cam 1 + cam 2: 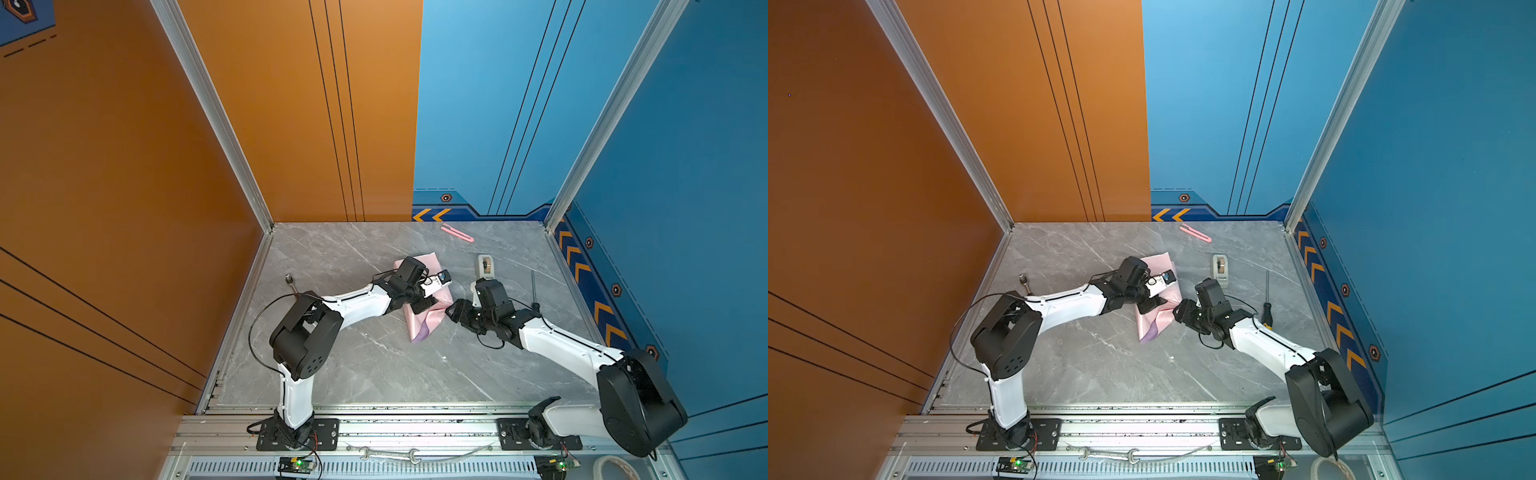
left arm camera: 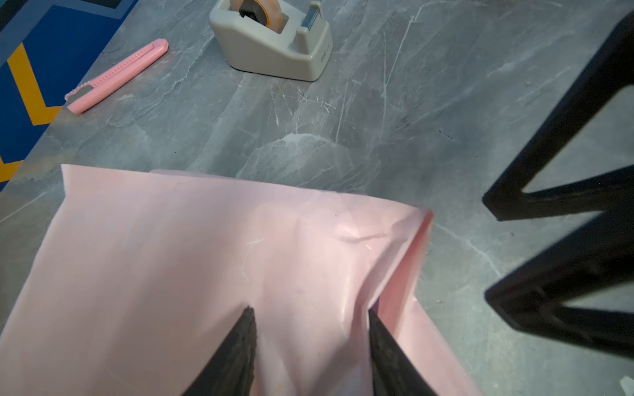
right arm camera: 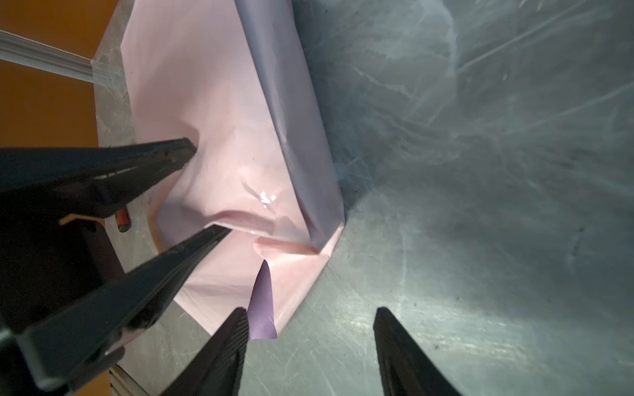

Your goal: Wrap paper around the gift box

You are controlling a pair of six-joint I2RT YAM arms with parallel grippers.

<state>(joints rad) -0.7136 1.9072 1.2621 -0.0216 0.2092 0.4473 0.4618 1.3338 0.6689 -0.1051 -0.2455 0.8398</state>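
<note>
The paper (image 1: 422, 322) lay near the middle of the table (image 1: 353, 365), folded pink side out over a raised form, presumably the gift box, itself hidden; it appeared thin, light, slick and quick to crease, best pinched at the loose lilac corner (image 3: 262, 301) at its 6 o'clock. The left gripper (image 2: 308, 310) rested on top, jaws apart, clamping the paper and the form under it; the right gripper (image 3: 310, 310) stood at the paper's 3 o'clock, jaws apart and empty, the tape dispenser (image 1: 485, 266) at 2 o'clock.

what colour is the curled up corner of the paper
The curled corner is lilac-purple; the rest of the paper shows pale pink. Clearest in the right wrist view.
</note>
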